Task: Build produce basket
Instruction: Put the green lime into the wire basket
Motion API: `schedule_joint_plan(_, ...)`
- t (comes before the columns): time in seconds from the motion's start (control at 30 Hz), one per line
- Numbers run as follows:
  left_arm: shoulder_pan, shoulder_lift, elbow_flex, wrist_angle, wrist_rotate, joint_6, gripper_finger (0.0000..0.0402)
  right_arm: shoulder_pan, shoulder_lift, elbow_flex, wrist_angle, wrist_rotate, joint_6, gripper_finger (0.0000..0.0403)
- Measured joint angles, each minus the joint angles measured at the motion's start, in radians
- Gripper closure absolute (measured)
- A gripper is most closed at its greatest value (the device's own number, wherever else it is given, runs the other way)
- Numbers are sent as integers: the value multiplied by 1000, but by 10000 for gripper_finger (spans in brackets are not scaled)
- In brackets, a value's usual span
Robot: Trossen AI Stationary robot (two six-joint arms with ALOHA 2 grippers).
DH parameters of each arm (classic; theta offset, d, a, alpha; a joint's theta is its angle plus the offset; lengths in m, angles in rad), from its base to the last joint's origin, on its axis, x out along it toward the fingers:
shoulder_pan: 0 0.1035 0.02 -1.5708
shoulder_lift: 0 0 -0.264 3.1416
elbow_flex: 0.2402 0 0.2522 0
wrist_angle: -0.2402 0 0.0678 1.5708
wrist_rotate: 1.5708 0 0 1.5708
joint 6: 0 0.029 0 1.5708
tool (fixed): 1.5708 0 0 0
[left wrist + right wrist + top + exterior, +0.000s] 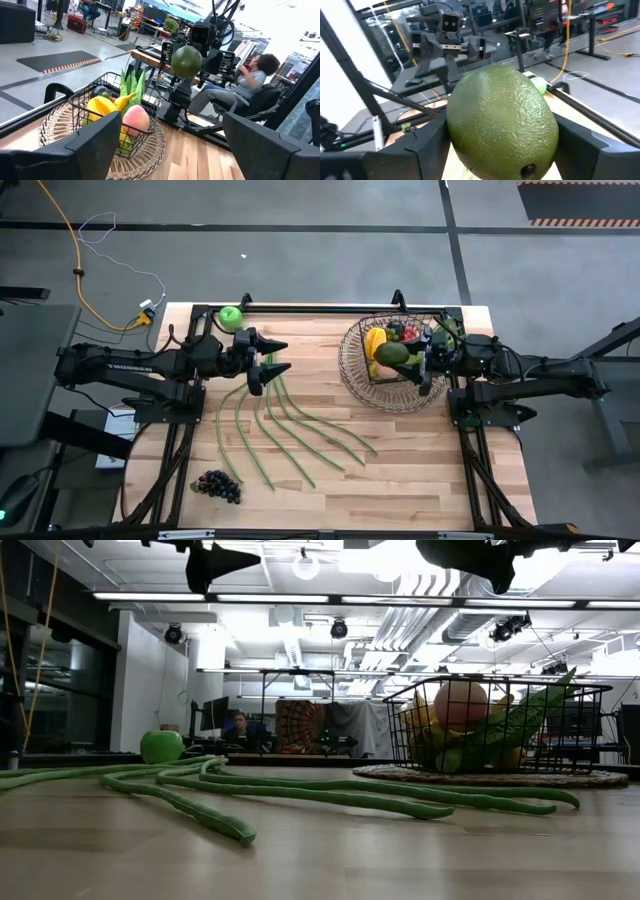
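Observation:
A green avocado (502, 120) hangs over the wire basket (347, 360), with my right gripper (412, 360) shut on it. The basket stands on a round woven mat (490, 777) at the table's far right and holds a banana (102, 106), a pink peach (135, 120) and leafy greens (132, 82). My left gripper (272, 357) stands open and level above the table's left half, touching nothing. A green apple (231, 318) rests at the far left. Long green beans (290, 425) lie spread across the middle. Dark grapes (217, 485) sit near the front left. My right gripper pinches the avocado between its two fingers, one on each of its long sides (457, 132). The fingers (415, 147) come in level from the table's right side. The avocado is lifted clear, well above the basket's rim.
A black frame rail (320, 308) runs along the table's far edge. Bare wood lies between the beans and the basket and along the front right. A person sits beyond the table's right end (252, 80).

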Motion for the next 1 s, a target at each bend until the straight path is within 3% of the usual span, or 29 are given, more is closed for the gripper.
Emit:
schedule_joint_plan(0.13,0,0,0,0,-13,1,66,-1,1,27,-77,117,-27,128)
schedule_joint_plan(0.3,0,0,0,0,-55,-16,66,-16,51,203,-588,388,84,128)
schedule_joint_plan(0.4,0,0,0,0,-59,-16,66,-47,97,282,-903,380,240,128)
schedule_joint_plan(0.5,0,1,0,0,-69,-16,66,-75,133,292,-1100,309,393,128)
schedule_joint_plan(0.63,0,1,0,0,-91,-14,66,-97,158,234,-1201,292,506,126)
schedule_joint_plan(1.0,0,1,0,-1,-92,0,66,-156,169,173,-1203,325,662,125)
